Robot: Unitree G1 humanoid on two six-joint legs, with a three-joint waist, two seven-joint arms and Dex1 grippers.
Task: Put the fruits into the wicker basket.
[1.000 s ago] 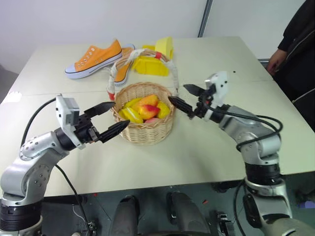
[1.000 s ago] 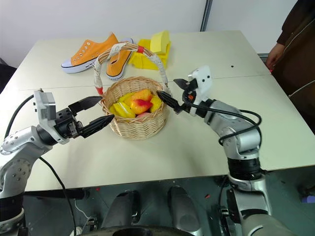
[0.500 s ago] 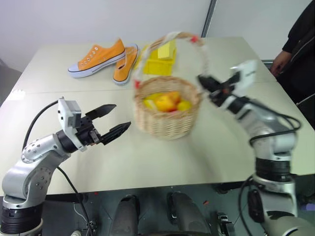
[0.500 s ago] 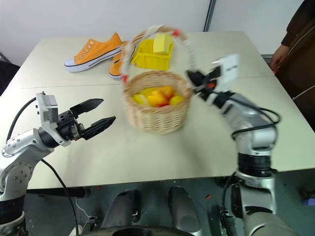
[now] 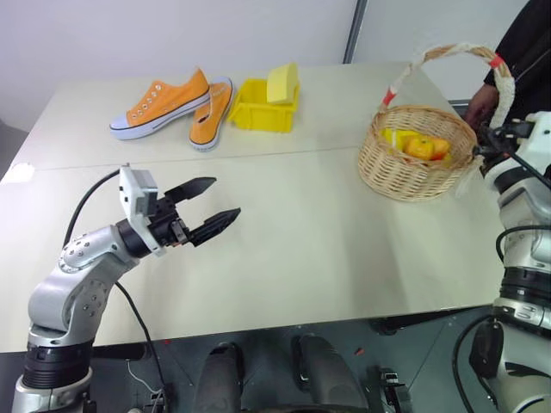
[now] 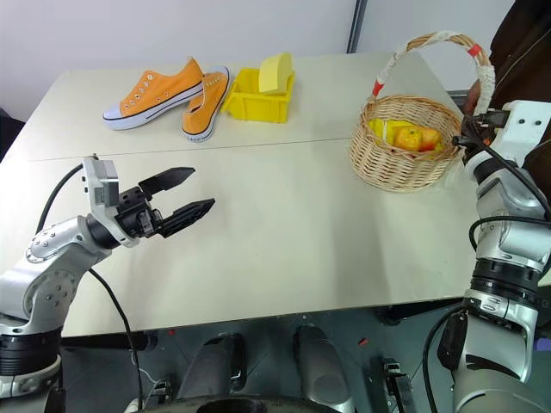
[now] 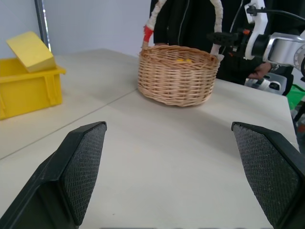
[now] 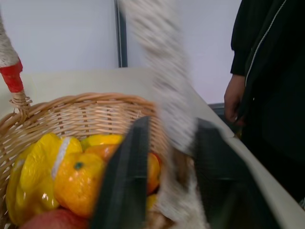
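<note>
Light but top-heavy wicker basket (image 6: 405, 142) with toy fruits (image 8: 76, 179) inside, stiff weave, slippery wrapped handle (image 8: 167, 86) passing between right gripper (image 8: 169, 191) fingers, half-parted, grip unclear; best taken low on handle; left gripper (image 6: 185, 194) wide, empty, well apart.

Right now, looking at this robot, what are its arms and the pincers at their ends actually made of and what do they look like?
Each arm is a chain of rounded silver-grey metal segments with black joint rings and a loose black cable looping alongside. The left gripper and right gripper each have two black tapering fingers; the finger pads carry a fine dotted grip texture. A white boxy module sits on each wrist.
</note>
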